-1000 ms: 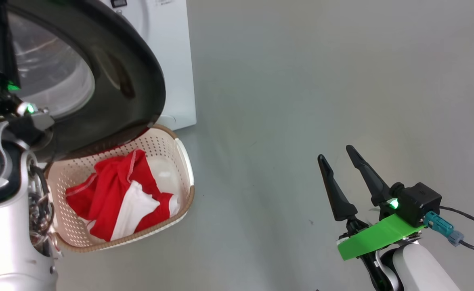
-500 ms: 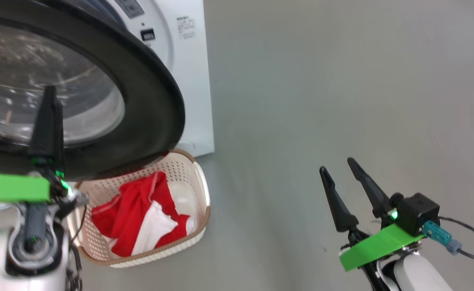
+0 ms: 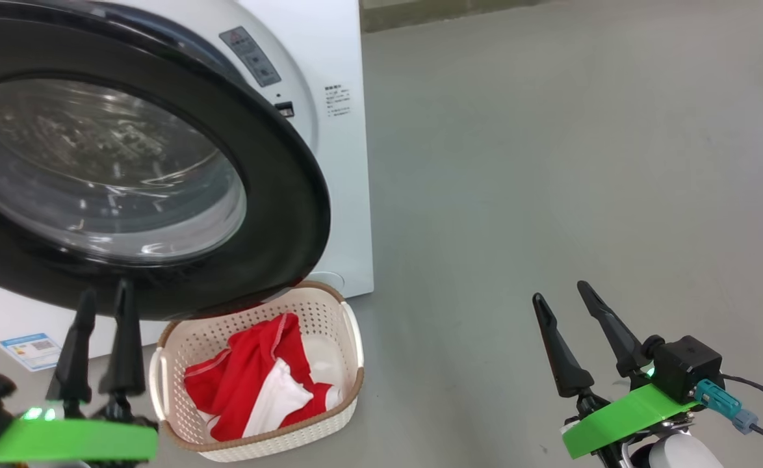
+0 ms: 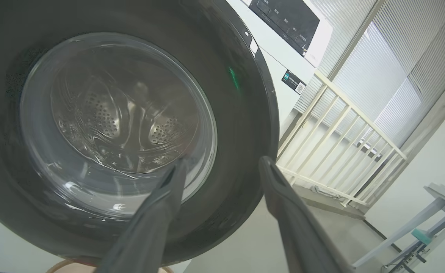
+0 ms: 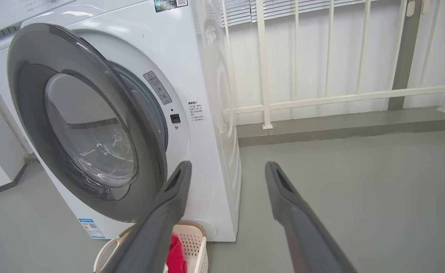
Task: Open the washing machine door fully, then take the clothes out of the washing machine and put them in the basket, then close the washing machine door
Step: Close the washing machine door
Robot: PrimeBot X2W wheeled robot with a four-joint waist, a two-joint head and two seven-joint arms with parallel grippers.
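Head view: clothes (image 3: 251, 383) lie in the basket (image 3: 353, 364) beneath the ajar washing machine door (image 3: 284, 195), the left gripper (image 3: 104, 292) just below it and right gripper (image 3: 559, 294) well aside, both jaws spread empty, best placed for a square push on its rim until it latches.

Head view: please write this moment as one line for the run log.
washing machine door: ajar, not yet closed | clothes: in basket | left gripper: open, empty | right gripper: open, empty
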